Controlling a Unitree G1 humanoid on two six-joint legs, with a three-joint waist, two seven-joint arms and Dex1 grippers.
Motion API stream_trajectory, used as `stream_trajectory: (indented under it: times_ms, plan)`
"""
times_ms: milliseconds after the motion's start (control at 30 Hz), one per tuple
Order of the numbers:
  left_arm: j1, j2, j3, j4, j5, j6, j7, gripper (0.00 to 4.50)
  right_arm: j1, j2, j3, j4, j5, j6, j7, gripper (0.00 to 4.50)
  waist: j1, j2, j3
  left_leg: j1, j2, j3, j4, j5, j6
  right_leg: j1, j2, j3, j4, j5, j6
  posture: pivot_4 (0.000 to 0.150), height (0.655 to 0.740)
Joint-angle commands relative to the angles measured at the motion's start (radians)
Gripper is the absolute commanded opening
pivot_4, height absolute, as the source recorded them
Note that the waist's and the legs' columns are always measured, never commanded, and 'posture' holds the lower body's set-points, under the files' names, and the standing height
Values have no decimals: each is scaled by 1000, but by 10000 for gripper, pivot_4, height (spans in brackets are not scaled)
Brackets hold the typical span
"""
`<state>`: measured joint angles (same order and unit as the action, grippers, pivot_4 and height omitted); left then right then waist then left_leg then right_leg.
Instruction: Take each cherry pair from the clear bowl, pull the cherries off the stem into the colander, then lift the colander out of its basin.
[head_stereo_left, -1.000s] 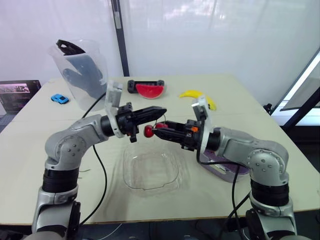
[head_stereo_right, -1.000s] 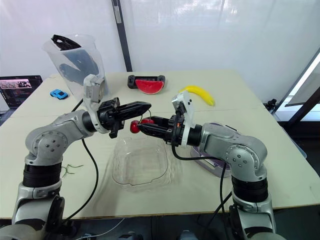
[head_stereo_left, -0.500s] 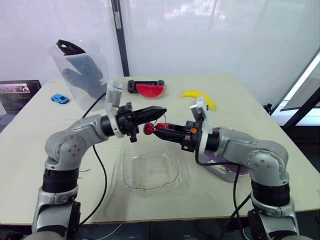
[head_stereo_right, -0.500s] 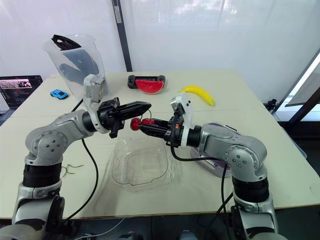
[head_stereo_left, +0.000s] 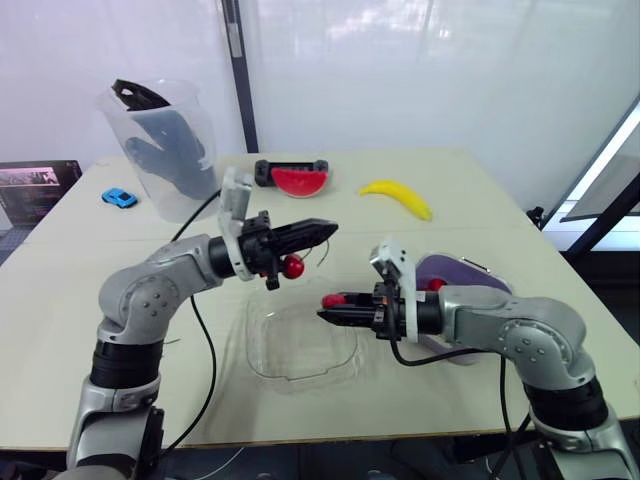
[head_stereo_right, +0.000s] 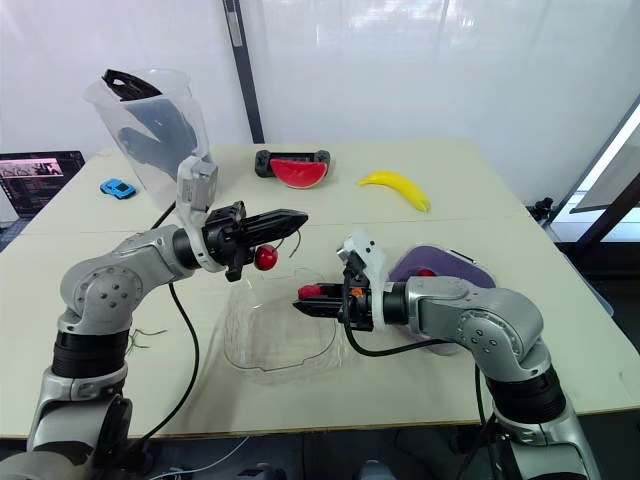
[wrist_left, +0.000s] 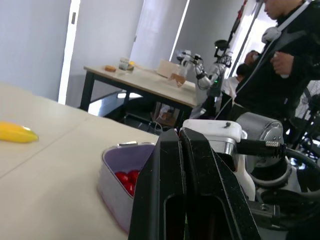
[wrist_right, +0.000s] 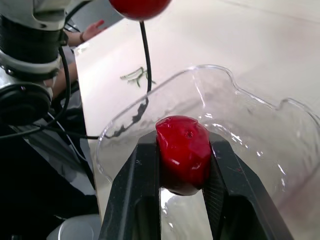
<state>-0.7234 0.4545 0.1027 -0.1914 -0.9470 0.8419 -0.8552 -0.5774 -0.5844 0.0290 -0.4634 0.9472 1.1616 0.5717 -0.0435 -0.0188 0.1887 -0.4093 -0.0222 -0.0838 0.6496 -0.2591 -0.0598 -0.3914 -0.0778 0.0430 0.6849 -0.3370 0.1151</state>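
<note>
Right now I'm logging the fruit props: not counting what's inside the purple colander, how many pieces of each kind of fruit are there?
Cherry: 2, one at the left gripper, the other in the right gripper
Banana: 1
Watermelon slice: 1
Total: 4

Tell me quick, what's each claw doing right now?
Left claw: closed on the stem with the dangling cherry.
Right claw: closed on a detached cherry.
</note>
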Motion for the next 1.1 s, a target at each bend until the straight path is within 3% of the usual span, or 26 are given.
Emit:
stream_trajectory:
  times_ms: [33,167,400,533,733,1000,1100]
  plan:
    - [-18,6,21,-23,-11,-18,-3,0,-19,-18,-35,-17,23,-4,20,6029,0,0,0,0,0,0,0,0,0,0,0,0,0,0,0,1500,7400]
    - [-17,6,21,-23,-9,-22,-2,0,-81,-135,-131,25,44,-18,101,6029,2,0,0,0,0,0,0,0,0,0,0,0,0,0,0,1500,7400]
    - [2,11,21,-29,2,-42,-11,0,-76,-506,-4,259,-337,-291,315,6029,7,0,0,0,-2,1,1,-1,2,2,-1,0,-3,0,0,1500,7400]
    - [15,11,8,-36,14,-61,-18,0,-32,-576,54,356,-468,-414,405,6029,3,0,0,0,-1,2,0,-1,2,1,0,0,-3,0,0,1500,7400]
    - [17,11,9,-34,28,-76,-15,0,53,-594,48,345,-501,-421,492,6029,3,0,0,0,0,2,0,-1,2,2,0,0,-2,0,0,1500,7400]
    - [8,-24,15,-57,-1,-73,27,0,46,-633,-2,302,-486,-362,554,44162,8,0,0,0,0,1,1,-1,2,2,-1,0,-2,0,0,1500,7400]
    - [3,-40,19,-70,-25,-65,42,0,3,-653,-45,277,-431,-303,594,44649,9,0,0,0,0,2,1,-1,2,2,-1,0,-3,0,0,1500,7400]
